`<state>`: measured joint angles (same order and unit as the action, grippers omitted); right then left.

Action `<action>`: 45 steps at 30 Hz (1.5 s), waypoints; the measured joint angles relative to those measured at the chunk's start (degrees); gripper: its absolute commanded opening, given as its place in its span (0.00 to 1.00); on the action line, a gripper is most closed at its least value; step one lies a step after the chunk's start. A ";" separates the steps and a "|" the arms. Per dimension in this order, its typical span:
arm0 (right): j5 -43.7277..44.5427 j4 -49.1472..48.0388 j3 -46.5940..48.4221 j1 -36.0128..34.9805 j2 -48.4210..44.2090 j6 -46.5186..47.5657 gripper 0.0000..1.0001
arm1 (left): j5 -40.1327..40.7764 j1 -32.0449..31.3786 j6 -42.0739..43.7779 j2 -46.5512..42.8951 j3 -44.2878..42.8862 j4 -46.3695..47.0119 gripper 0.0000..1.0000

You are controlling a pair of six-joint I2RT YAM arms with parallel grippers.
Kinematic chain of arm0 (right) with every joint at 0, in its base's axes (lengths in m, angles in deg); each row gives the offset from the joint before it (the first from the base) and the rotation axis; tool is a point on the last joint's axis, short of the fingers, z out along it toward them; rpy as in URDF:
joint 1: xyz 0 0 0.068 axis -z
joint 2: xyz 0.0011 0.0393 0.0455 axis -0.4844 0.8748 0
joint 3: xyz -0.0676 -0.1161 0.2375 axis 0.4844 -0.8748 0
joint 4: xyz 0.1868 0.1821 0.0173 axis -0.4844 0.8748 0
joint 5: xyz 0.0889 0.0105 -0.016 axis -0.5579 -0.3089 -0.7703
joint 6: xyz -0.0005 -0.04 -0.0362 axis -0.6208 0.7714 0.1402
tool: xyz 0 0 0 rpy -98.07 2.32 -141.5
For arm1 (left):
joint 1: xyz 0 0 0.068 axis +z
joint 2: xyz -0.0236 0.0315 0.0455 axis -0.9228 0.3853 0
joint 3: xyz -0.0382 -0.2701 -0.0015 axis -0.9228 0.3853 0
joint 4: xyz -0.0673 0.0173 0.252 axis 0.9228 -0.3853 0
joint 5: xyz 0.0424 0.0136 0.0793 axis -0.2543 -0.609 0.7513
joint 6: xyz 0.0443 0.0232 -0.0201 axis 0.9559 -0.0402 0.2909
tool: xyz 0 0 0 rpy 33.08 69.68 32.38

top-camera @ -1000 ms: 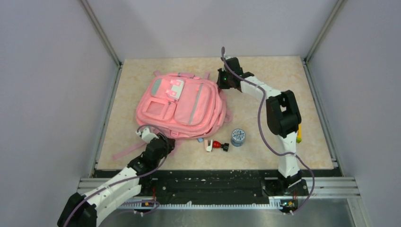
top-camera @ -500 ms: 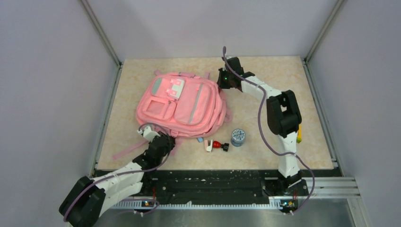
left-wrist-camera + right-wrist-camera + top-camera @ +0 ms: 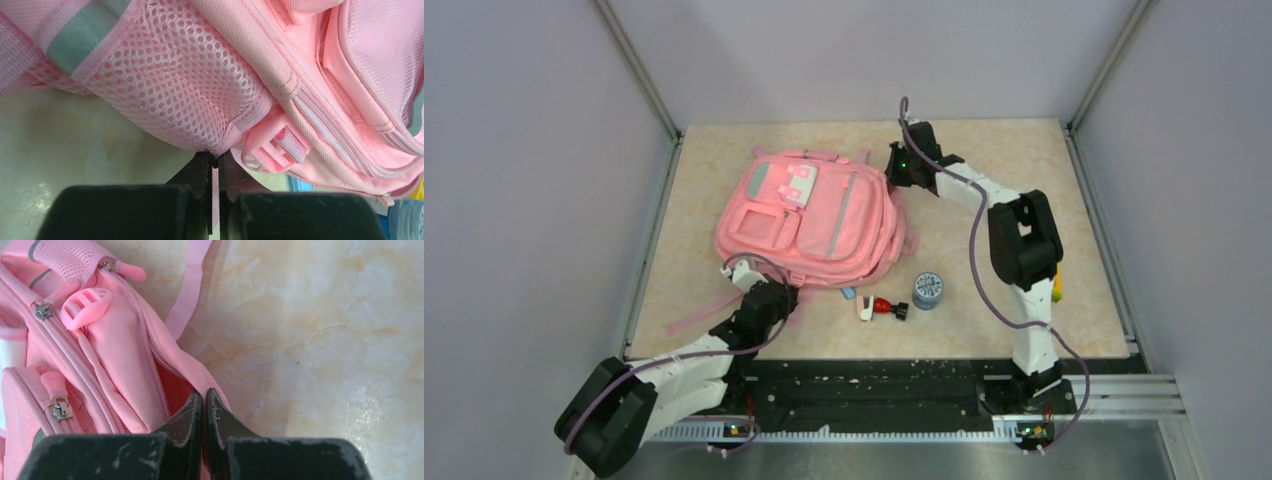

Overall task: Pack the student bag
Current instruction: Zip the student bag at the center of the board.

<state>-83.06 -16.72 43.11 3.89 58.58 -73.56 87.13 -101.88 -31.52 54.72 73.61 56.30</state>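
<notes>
Two pincers: both are clamped narrow on fabric of the student bag; neither is free.
Bag position: it lies flat, front pockets up, on the left half of the tabletop, between the two arms.
Left pincer: it is pinched on the thin seam at the tip of the mesh strap pad, at the bag's near-left corner, just beside a pink buckle.
Right pincer: it is nipped on the fabric lip of a zip opening at the bag's far-right corner; the darker lining is visible.
Loose items: a blue tin and a red-and-white item lie near the bag's near-right edge, not yet packed.
Risk 1: the left grip is judged slight, since only a seam edge is held; a harder pull is likely to let it slip out.
Risk 2: opposed pulls on soft fabric may drag the whole bag rather than widen the opening.
Risk 3: a slide toward the near right could knock the tin or bury the small item.
Change from earlier frame: the left pincer has been pushed farther in and slightly right; the bag has been nudged toward the far right; the right pincer has shifted with it. The loose items are unmoved.
</notes>
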 measured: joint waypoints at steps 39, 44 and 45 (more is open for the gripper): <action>24.15 -9.38 -20.50 -6.12 -17.99 5.92 0.84 | -14.14 -4.94 6.21 12.00 -21.31 -10.01 0.43; 23.32 -4.28 -25.55 -5.77 -27.98 9.01 0.81 | -16.50 -4.87 7.82 11.34 -23.32 -9.86 0.55; 22.62 -3.50 -26.14 -5.77 -29.31 9.46 0.80 | -16.57 -4.85 8.00 10.60 -23.39 -10.29 0.56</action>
<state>-60.43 -20.21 16.97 -1.88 29.26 -64.09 70.56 -106.74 -23.52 65.32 50.23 46.00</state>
